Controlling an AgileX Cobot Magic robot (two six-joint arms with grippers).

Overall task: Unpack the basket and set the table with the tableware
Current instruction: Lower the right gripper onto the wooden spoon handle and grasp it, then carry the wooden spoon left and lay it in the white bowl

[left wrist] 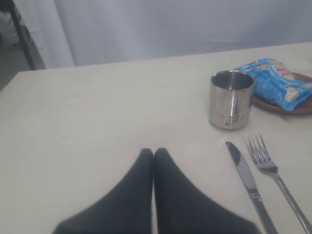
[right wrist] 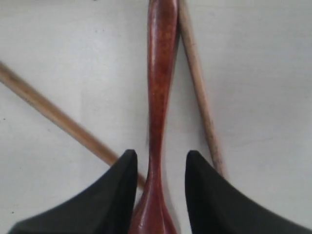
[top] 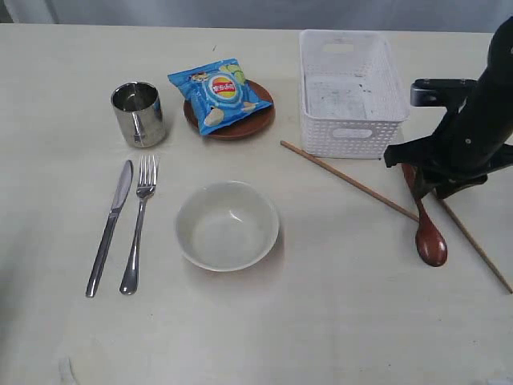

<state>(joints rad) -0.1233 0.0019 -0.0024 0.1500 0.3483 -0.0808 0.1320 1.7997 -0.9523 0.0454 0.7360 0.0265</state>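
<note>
The white basket stands at the back right, nothing showing inside it. On the table lie the steel cup, knife, fork, off-white bowl and dark brown plate. The reddish-brown spoon lies between two chopsticks. My right gripper is low over the spoon, open, a finger on either side of its handle with gaps showing. My left gripper is shut and empty, raised well away from the cup and knife.
A blue chip bag lies on the brown plate. The right arm stands just right of the basket. In the right wrist view one chopstick runs close along the spoon and the other passes under a finger.
</note>
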